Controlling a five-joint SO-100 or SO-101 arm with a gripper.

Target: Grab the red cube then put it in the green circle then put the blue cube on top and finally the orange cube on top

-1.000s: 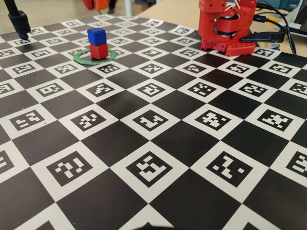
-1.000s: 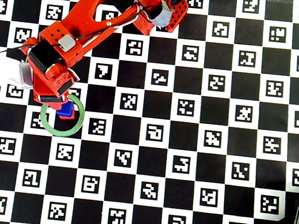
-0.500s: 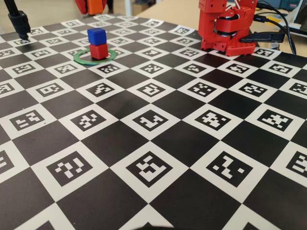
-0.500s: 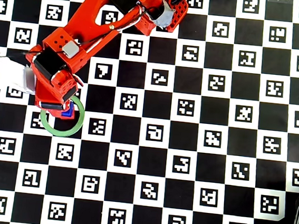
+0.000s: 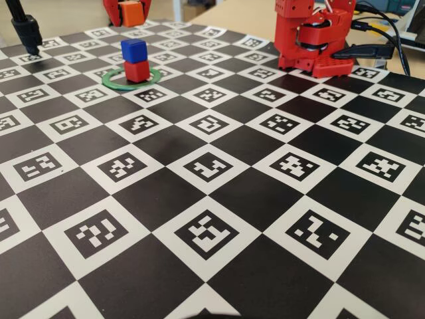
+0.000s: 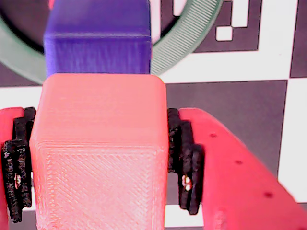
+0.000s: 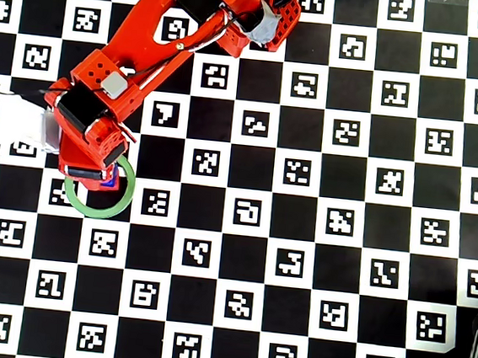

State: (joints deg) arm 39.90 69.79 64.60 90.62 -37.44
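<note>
Above the far-left blue cube (image 5: 133,50), the tool (image 6: 98,158), clamping the orange cube (image 6: 98,153), has descended closer, nearing the final stacking.

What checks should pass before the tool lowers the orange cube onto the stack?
1. Orange cube gripped: ok, clamped between both pads of the tool.
2. Blue cube seated on the red cube: ok, slightly offset but resting flat.
3. Red cube inside the green circle: ok.
4. Orange cube centred over the blue cube: not ok, in the wrist view it sits short of the blue top.
5. Height clearance above the stack: ok in the fixed view.
6. Board around the ring clear: ok.
</note>
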